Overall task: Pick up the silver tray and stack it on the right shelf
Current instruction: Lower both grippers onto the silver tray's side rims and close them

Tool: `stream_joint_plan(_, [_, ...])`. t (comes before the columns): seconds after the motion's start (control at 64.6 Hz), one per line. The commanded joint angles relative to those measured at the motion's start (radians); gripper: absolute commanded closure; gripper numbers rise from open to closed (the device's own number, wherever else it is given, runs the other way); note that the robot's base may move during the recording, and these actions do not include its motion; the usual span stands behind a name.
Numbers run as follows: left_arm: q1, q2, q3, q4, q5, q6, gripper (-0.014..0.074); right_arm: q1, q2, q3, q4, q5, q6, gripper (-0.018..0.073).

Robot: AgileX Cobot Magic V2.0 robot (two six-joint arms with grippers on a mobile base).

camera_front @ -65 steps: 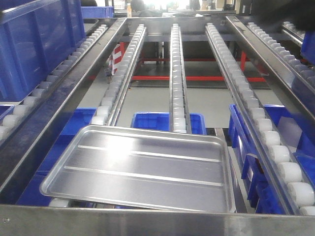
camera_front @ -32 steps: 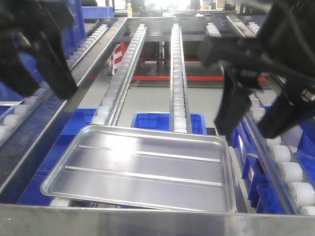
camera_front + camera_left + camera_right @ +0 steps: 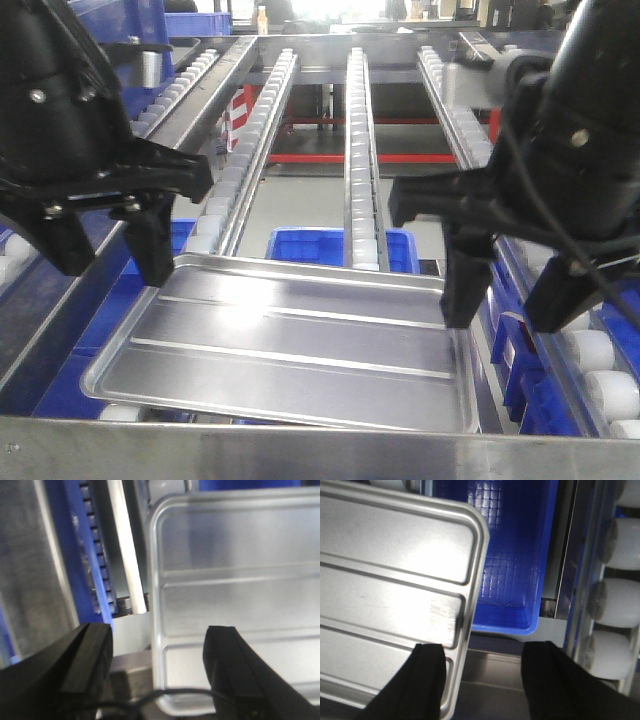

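Both hands (image 3: 108, 262) (image 3: 505, 318) lower, astride silver tray (image 3: 290, 345)

silver tray (image 3: 290, 345) x1 | ribs (image 3: 300, 358) x2 | L gripper (image 3: 112, 262) x1 | R gripper (image 3: 505, 320) x1

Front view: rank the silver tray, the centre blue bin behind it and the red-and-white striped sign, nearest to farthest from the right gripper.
From the right gripper:
1. silver tray, its right rim right at the gripper.
2. centre blue bin, lower down, past the tray's far edge, to the left.
3. red-and-white striped sign, far back on the left.
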Motion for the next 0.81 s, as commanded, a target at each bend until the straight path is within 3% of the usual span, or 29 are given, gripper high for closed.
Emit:
stream_joint_plan(0.0, [-0.004,-0.02,-0.032,-0.014,-0.057,-0.013,0.0281,-0.005,-0.009,-0.032,-0.007,-0.052,0.004,0.0104])
stream_joint_plan(0.511, [-0.004,0.089,-0.032,-0.013,-0.096,-0.013,0.0298,-0.005,0.08,-0.032,0.007,-0.117,0.004,0.0125])
stream_joint_plan(0.651, [-0.004,0.093,-0.032,-0.009,-0.096,-0.013,0.0379,-0.005,0.102,-0.032,0.007,-0.114,0.004,0.0246])
stream_joint_plan(0.79, [-0.004,0.093,-0.032,-0.005,-0.094,-0.013,0.0556,-0.005,0.108,-0.032,0.007,-0.111,0.004,0.0456])
